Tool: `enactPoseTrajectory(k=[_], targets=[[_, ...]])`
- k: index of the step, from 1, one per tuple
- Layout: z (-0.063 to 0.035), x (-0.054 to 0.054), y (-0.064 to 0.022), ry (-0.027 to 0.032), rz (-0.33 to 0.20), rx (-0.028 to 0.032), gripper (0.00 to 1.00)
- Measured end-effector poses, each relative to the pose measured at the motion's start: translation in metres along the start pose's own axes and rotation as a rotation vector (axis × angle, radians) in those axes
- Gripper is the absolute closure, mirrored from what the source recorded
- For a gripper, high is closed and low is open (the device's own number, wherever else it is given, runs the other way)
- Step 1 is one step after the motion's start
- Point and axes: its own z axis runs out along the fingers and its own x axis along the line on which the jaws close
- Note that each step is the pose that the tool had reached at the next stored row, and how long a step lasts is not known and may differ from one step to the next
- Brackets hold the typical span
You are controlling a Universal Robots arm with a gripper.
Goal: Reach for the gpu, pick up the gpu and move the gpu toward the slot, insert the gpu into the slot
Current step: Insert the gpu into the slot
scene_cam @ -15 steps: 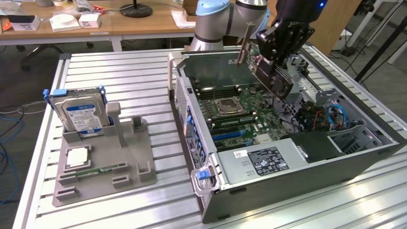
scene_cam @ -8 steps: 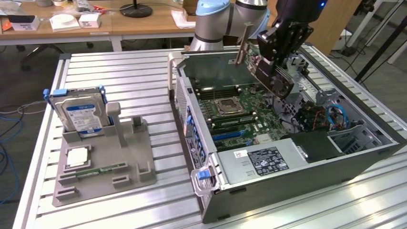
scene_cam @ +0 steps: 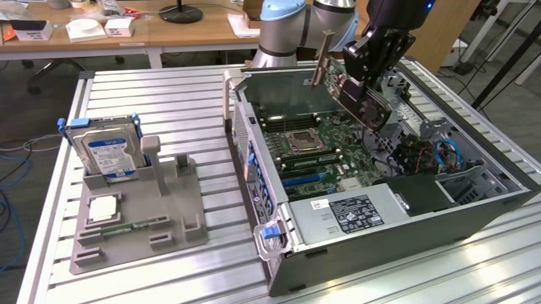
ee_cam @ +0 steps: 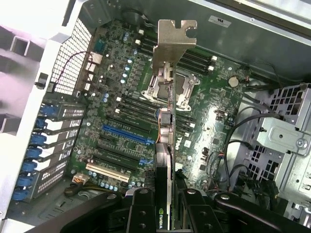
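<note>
Wrist view shows the gripper (ee_cam: 164, 201) partly closed, clamping the gpu (ee_cam: 166, 121) edge-on above the motherboard (ee_cam: 116, 107), presumably so its connector edge faces the expansion slots (ee_cam: 127, 136).

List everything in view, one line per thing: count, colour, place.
gpu: one, dark board with silver bracket, held above the open case.
computer case: one, grey, on the table at the exterior view's right, side open.
motherboard: one, green, inside the case.
hard drive: one, silver with blue label, upright in the holder.
holder: one, grey, on the table at the exterior view's left.
memory stick: one, green, lying in the holder.
table: one, silver slats, under case and holder.
arm: one, grey and light blue, behind the case.
gripper: one, black, shut on the gpu.
</note>
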Motion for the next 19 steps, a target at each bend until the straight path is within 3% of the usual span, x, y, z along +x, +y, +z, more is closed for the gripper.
enactPoseTrajectory(k=[19], targets=[[0.0000,0.0000,0.0000,0.0011,-0.024,-0.0004,0.74]])
